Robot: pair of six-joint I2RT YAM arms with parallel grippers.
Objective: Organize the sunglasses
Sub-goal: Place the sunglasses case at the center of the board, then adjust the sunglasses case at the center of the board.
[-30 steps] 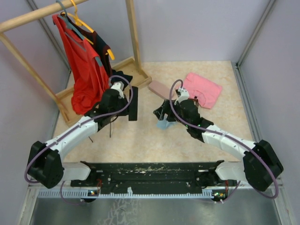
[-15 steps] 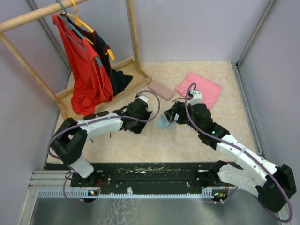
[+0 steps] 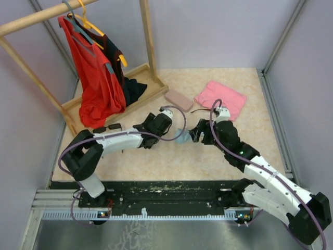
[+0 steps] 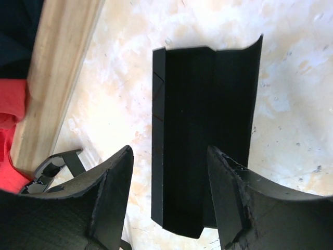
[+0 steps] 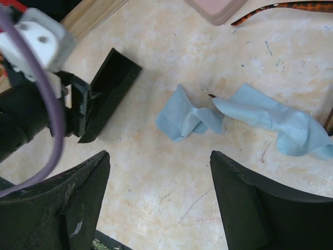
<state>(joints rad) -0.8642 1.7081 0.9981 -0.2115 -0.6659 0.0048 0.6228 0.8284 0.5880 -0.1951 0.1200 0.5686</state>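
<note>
Black case (image 4: 203, 130), its lid thrown open, lies flat on the table (image 3: 156, 156) right under my left gripper (image 4: 170, 156). The fingers stand apart, one beside it and one over it, with bare tabletop showing between one finger and the case's edge, so nothing is clamped. I judge it sits open like this to receive a pair. The black sunglasses (image 4: 52, 167) lie with their arms open just beside the wooden rack base (image 4: 62, 67), off to one side of my left wrist and apart from the case. My left arm reaches low across the table toward the middle, elbow bent, wrist turned down over the case. My right gripper (image 5: 160, 156) hovers with its fingers wide apart and empty above a crumpled blue cloth (image 5: 190, 120). That arm stretches forward from its base, wrist tipped toward the table. The reddish-brown sunglasses (image 5: 281, 7) lie beyond the cloth, just beside the pink case (image 5: 216, 8), which is probably their home.
</note>
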